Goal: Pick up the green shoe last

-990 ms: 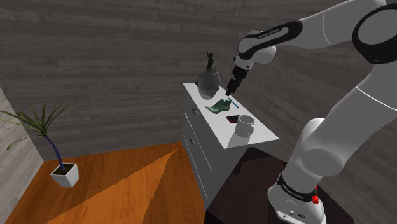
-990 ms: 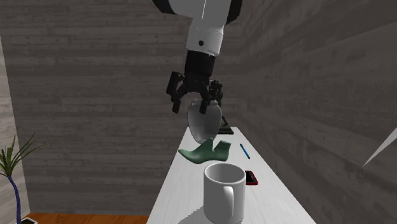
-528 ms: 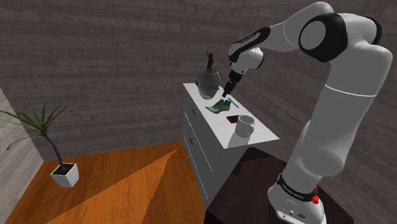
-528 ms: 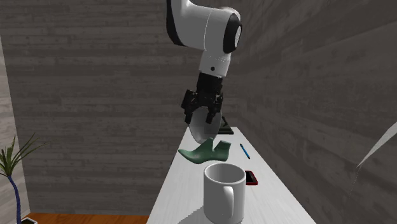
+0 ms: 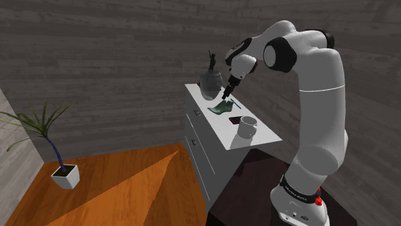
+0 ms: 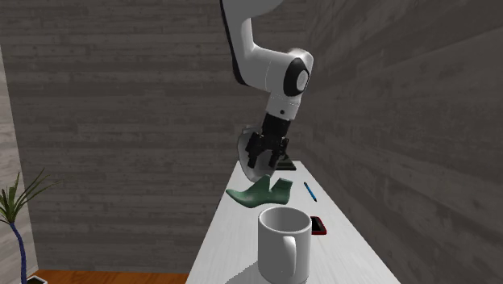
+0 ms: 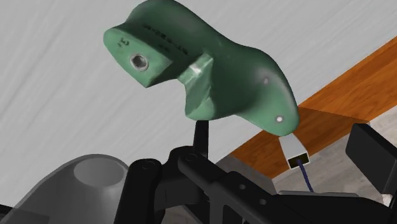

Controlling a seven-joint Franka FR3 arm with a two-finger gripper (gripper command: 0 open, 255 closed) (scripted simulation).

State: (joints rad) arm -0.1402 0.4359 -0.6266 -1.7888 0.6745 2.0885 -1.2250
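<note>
Shoulder view: the gripper [image 5: 226, 95] is hovering with its jaws spread, gripping nothing. The green shoe last [image 5: 222, 107] is lying on the white dresser top [image 5: 222, 131] at the gripper's 6 o'clock.

Second exterior view: the mug [image 6: 284, 242] is standing at the last's 5 o'clock.

Wrist view: the last is looking rigid and smooth, probably light and slippery. I am judging its narrow waist the safest hold.

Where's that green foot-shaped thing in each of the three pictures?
Shoulder view: the green shoe form lies mid-picture on the white cabinet top, between the grey vase and the white mug.
Second exterior view: centre of the picture, just behind the mug.
Wrist view: seen large, close to the vase.
Shared landmark: the grey vase, right beside it in every view.
</note>
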